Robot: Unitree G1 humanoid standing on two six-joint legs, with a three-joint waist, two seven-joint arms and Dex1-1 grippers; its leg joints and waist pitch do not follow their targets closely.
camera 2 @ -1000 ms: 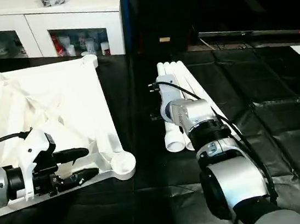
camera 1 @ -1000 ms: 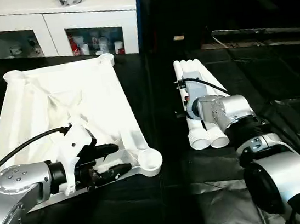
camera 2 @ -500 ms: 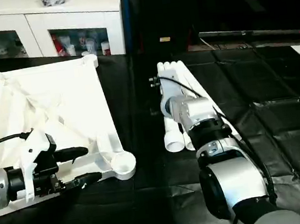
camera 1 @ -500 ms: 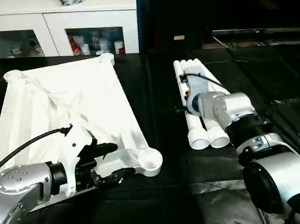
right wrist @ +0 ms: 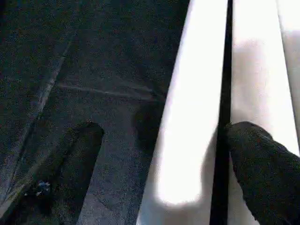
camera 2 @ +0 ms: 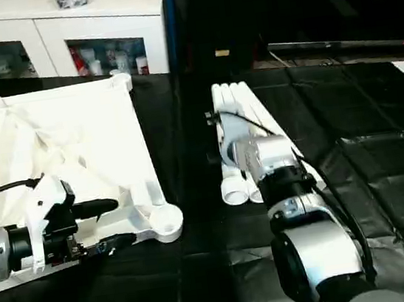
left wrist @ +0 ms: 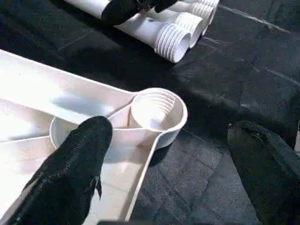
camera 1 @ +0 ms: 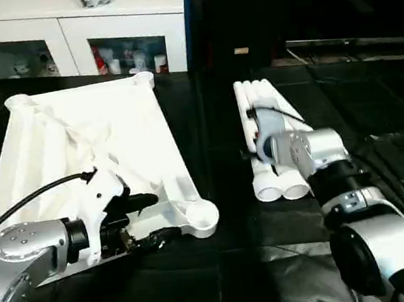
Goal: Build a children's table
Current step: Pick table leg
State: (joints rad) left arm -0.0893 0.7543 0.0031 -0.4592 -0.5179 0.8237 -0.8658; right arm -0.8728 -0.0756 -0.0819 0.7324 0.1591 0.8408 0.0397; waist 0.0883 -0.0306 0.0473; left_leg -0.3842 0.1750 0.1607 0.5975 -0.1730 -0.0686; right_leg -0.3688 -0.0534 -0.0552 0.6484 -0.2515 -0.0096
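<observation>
From the head camera, the white table top [camera 1: 90, 151] lies upside down on the black cloth [camera 1: 375, 106], ribbed underside up, at the robot's left, with a white glass-door cabinet [camera 1: 71, 34] behind it. The left gripper [camera 1: 155, 218] sits at the top's near edge, its two black fingers spread wide, one above the rim and one below, just beside the round corner socket [camera 1: 199, 215]; nothing is pinched between them. To the right, the white legs [camera 1: 257, 114] lie side by side in a bundle on the cloth, well apart from the top, threaded ends toward the robot. The right arm [camera 2: 266, 157] reaches over this bundle. In the left wrist view, the corner socket [left wrist: 157, 110] shows its threaded inside between the two spread fingers [left wrist: 75, 164], with the legs' ribbed ends [left wrist: 178, 35] beyond. In the right wrist view, the right gripper [right wrist: 159, 154] hangs wide open over the legs [right wrist: 197, 117], one finger above the cloth, the other over the gap between two legs, gripping nothing.
</observation>
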